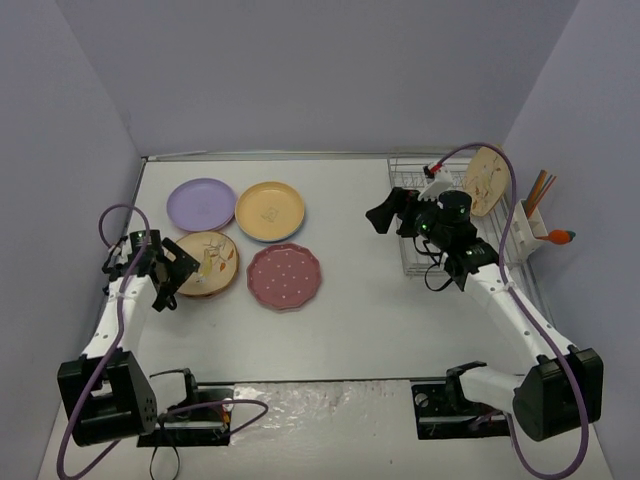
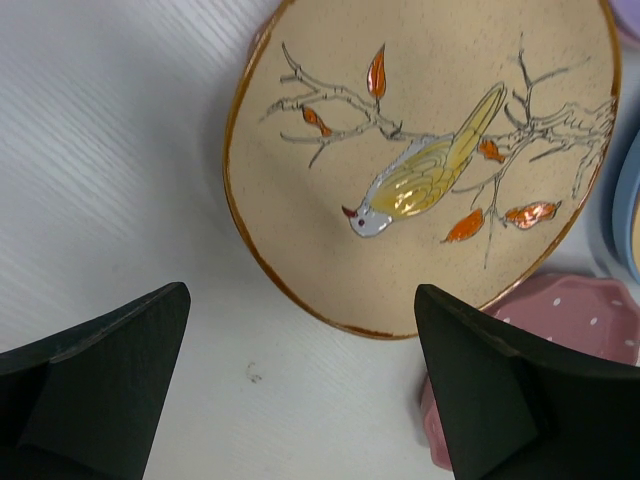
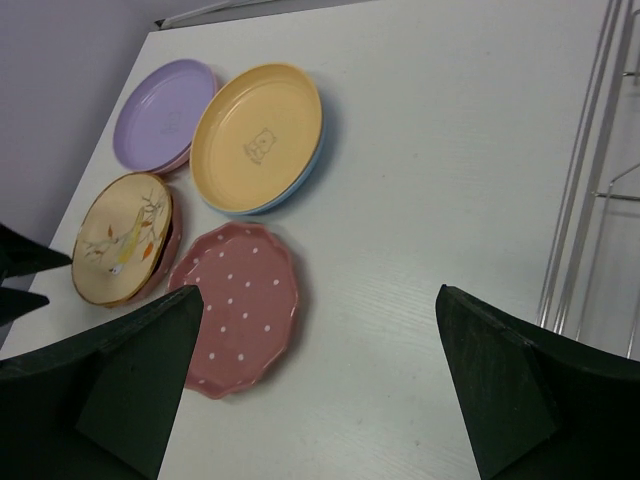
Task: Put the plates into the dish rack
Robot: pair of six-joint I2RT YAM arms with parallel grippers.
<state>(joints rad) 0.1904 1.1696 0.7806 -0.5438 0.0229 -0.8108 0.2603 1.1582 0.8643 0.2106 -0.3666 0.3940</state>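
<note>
Plates lie on the table's left half: a lilac plate (image 1: 201, 204), a yellow-orange plate (image 1: 270, 211) on top of a blue one, a tan bird-and-branch plate (image 1: 207, 263) and a pink dotted plate (image 1: 284, 276). Another tan plate (image 1: 486, 180) stands upright in the silver wire dish rack (image 1: 415, 262) at the right. My left gripper (image 1: 176, 276) is open just at the near-left rim of the tan plate (image 2: 420, 150), with bare table between its fingers (image 2: 300, 400). My right gripper (image 1: 385, 217) hangs open left of the rack, facing the plates (image 3: 240, 305), holding nothing.
A white utensil caddy (image 1: 527, 228) with orange-tipped utensils hangs on the rack's right side. The rack's wires (image 3: 590, 200) run along the right edge of the right wrist view. Lilac walls close in the table on three sides.
</note>
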